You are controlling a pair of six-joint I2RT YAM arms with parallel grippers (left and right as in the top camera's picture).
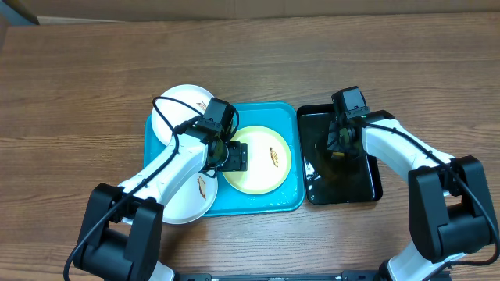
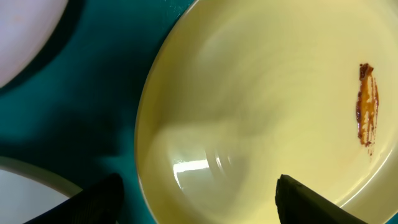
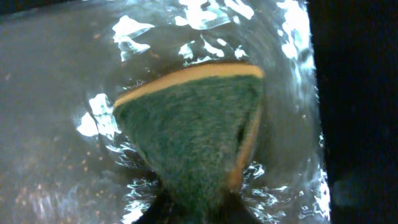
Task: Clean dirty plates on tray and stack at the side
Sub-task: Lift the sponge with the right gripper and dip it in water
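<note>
Left claw hangs low over a round, flat plate with a pale yellow-green rim. Its jaws are spread wide and hold nothing, and the plate's near edge passes between the two dark fingertips. The plate lies directly beneath this claw in a large turquoise plastic tray. A brown smear sits on the plate's far side, away from the fingertips.

Two plain white plates flank the claw. One white plate lies ahead and to its left, overhanging the tray corner. The other white plate lies behind it, under the arm, and is also smeared.

The plates look stiff, light and glossy, so probably slick once wet. Being flat, each offers only its rim for a pinch, one finger above and one below.

Right claw reaches down into a narrow black tray of shallow water, well to the right of the plates on the wooden table. It appears closed on a soft green and yellow sponge, squeezing it into a wedge.
</note>
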